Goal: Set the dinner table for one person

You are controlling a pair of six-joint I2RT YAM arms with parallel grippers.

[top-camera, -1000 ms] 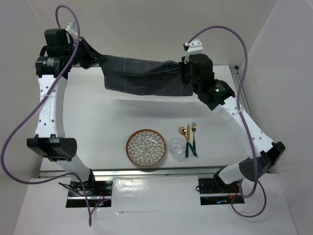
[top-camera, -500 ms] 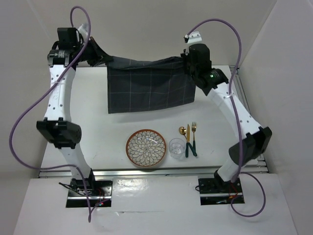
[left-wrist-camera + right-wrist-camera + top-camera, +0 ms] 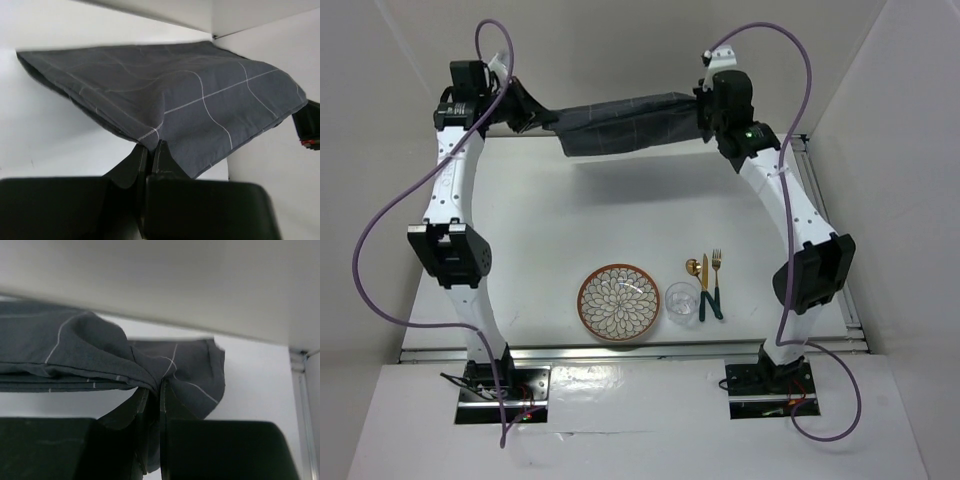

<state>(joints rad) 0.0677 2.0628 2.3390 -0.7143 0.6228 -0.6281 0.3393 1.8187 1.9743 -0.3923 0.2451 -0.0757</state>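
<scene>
dark checked cloth held in the air between both grippers, over the far end of the table

the left gripper [image 3: 534, 116] is clamped tight on one end of a dark grey cloth [image 3: 620, 124] with thin pale lines. in its wrist view the two black fingers [image 3: 136, 162] meet with only a fold of fabric between them, and the cloth spreads out ahead of the fingertips as a broad, nearly level sheet. the right gripper [image 3: 699, 108] is likewise closed on the opposite end. its wrist view shows the fabric bunched and puckered where the fingers [image 3: 172, 407] pinch it, with a loose flap hanging just to their outer side. between the two grippers the cloth runs as a long band, sagging a little in the middle and touching nothing below.

the dinner table [image 3: 620, 215] lies beneath both grippers, its white top showing a soft shadow under the cloth. well back from the grippers, toward the arm bases, a patterned plate [image 3: 618, 302] with a brown rim sits roughly between them. a clear glass [image 3: 682, 302] stands just beside it on the right gripper's side. a gold spoon [image 3: 692, 267], knife [image 3: 704, 272] and fork [image 3: 717, 262] with dark handles lie close together just past the glass, also far below the right gripper.
</scene>
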